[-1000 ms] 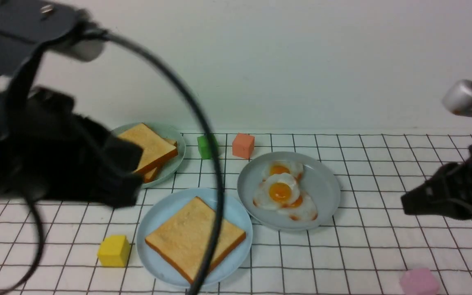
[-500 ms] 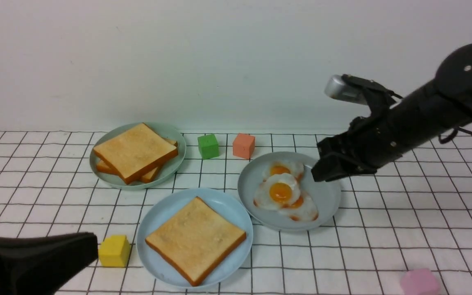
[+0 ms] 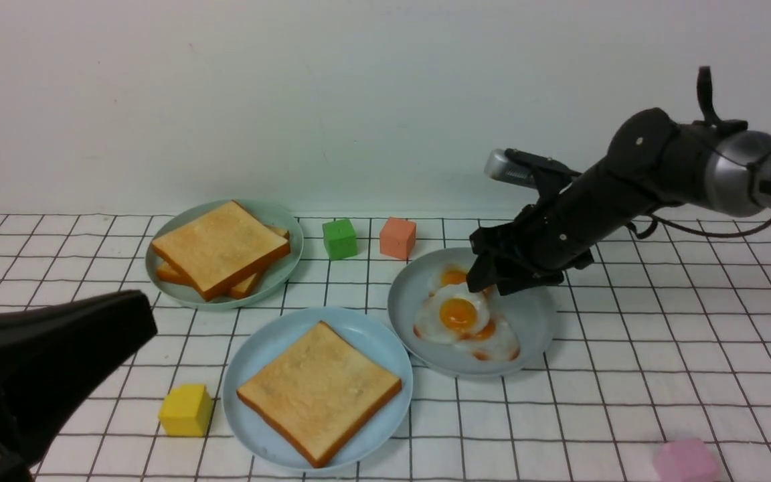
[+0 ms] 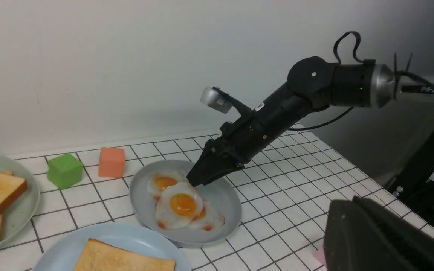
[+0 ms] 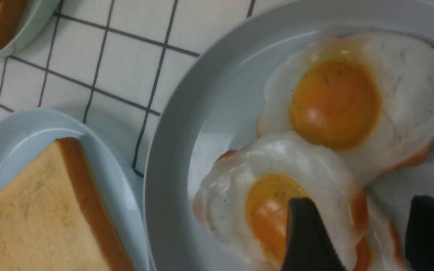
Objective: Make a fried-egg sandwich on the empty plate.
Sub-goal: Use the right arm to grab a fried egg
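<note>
One toast slice (image 3: 318, 391) lies on the sky-blue plate (image 3: 255, 348) at the front centre. Two more toast slices (image 3: 221, 248) are stacked on a pale green plate (image 3: 288, 231) at the back left. Several fried eggs overlap on a grey-blue plate (image 3: 533, 321); the top fried egg (image 3: 456, 313) (image 5: 277, 180) shows its full yolk. My right gripper (image 3: 486, 286) (image 5: 364, 226) is open just above that egg's far side, one fingertip (image 5: 303, 226) over the yolk. My left gripper (image 3: 141, 321) (image 4: 335, 212) is shut and empty at the front left.
A green cube (image 3: 340, 239) and a salmon cube (image 3: 397, 237) sit behind the plates. A yellow cube (image 3: 186, 410) lies left of the sky-blue plate, and a pink cube (image 3: 684, 460) at the front right. A wall closes the back.
My right arm has swung in from the right and come down over the egg plate while its jaws opened. My left arm has drawn back from the toast plate to the front left.
</note>
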You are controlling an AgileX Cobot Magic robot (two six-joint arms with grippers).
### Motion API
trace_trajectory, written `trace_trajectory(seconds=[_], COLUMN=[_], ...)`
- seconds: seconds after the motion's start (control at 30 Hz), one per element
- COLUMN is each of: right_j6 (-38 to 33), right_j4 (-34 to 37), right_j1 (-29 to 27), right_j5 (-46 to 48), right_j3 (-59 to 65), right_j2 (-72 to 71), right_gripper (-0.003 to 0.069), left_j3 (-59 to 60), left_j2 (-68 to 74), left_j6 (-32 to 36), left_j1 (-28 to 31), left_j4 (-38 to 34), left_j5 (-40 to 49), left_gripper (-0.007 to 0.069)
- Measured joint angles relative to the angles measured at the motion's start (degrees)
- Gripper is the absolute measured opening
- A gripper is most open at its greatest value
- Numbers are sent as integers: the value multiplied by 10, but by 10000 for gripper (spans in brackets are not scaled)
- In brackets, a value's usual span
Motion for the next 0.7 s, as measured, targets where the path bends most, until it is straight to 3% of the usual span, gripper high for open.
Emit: trace_trajectory(seconds=[0.43, 0.7], right_j6=[1, 1], right_j4=[33, 41], right_j1=[2, 2], right_j5=[-8, 2], right_j3=[-22, -23], right_j2=[40, 40], right_gripper=[377, 292], left_j3=[0, 0], left_j2=[0, 0], left_j6=[0, 0], left_j1=[0, 0], left_j4=[0, 0], left_j5=[1, 3], left_gripper=[-13, -13])
